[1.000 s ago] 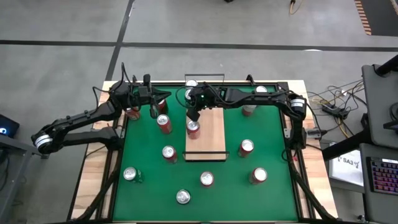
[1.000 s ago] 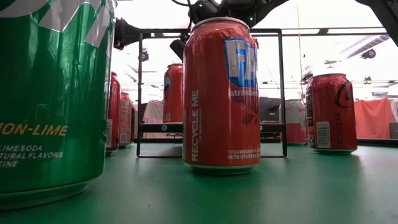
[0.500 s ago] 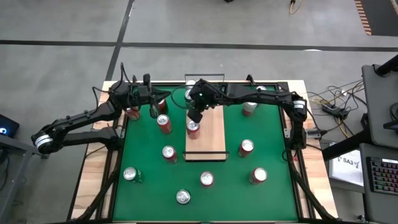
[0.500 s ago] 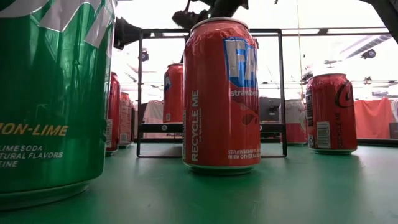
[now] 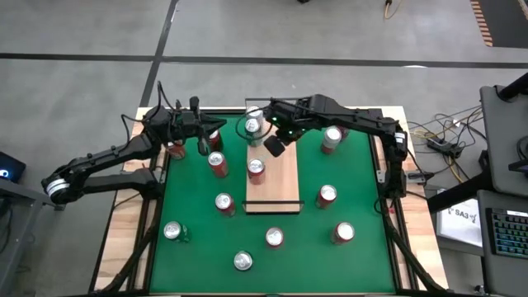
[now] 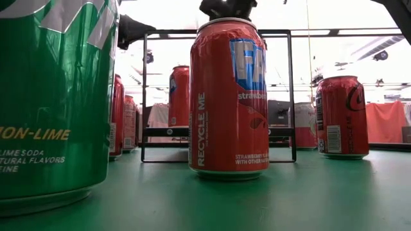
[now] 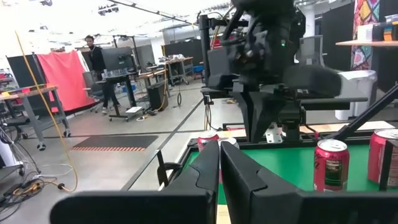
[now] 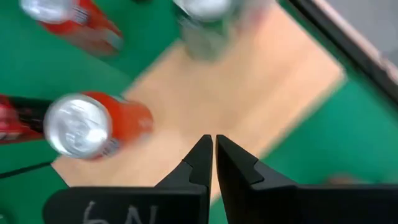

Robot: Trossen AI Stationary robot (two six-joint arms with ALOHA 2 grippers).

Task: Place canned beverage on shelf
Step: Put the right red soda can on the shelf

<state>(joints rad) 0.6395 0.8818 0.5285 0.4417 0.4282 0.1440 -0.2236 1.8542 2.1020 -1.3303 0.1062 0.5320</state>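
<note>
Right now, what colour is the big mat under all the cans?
The large flat mat is green, clearest in the high view.

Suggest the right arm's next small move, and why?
Probably swing toward the loose can on the green mat and open for a pick. The right gripper is shut and empty above the shelf, where a red can already stands upright. The left gripper waits, shut.

The pale wooden desk carries a large green mat. Centred on the mat lies the long pale wood-grain shelf; red cans stand around it.
</note>
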